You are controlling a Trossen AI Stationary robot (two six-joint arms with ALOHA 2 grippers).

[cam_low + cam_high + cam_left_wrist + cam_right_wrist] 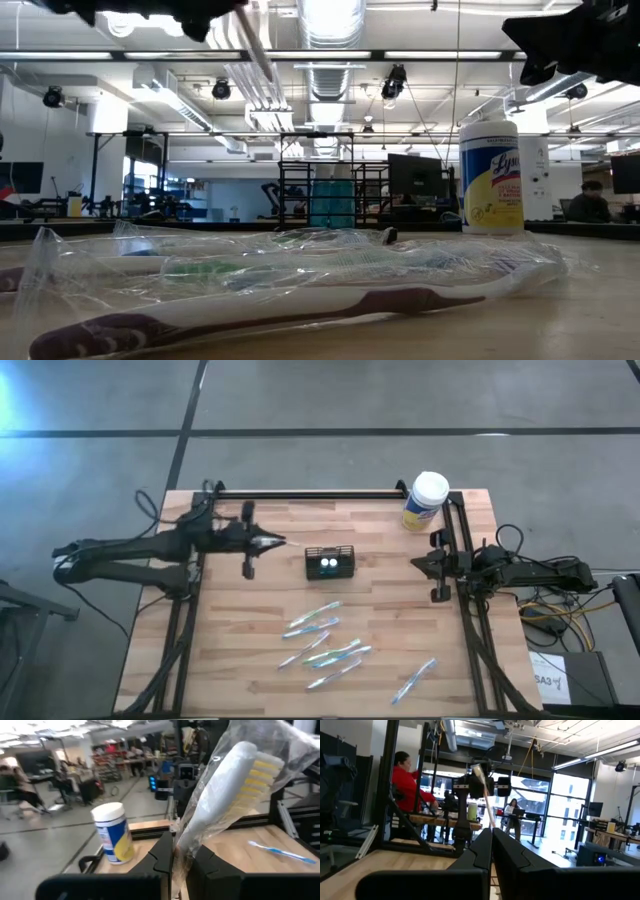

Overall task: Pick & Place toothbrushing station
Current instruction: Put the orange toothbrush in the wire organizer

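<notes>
The left gripper (181, 862) is clamping a wrapped toothbrush (235, 795) by its neck, the fingers pinched together on crinkled clear film with the white head and yellow bristles back toward the wrist and the handle standing out beyond them. In the overhead view that gripper (268, 542) is hovering just beside the toothbrushing station (330, 563), on the left arm's side of it and a little toward the table's far edge. I judge this to be the carry step: one brush is lifted and is waiting to go in. The next move is likely calling for a short travel over the caddy's open top, a tilt so the handle points down, and a release once the brush is inside a compartment; the slippery wrapper could snag on the rim.

Going outward from the caddy: it is a small black mesh box with slatted walls, and two pale round shapes are showing inside it. Nearer the table's front edge than the caddy, several more wrapped toothbrushes (322, 640) are lying loose, slim and glossy, on the pale wooden table (250, 660). Beyond the caddy, toward the far right corner, a white-lidded, yellow-labelled canister (425, 501) is standing upright, a smooth plastic cylinder. The right gripper (428, 564) is waiting well apart from the caddy at the table's right edge, its fingers pressed together on nothing.
</notes>
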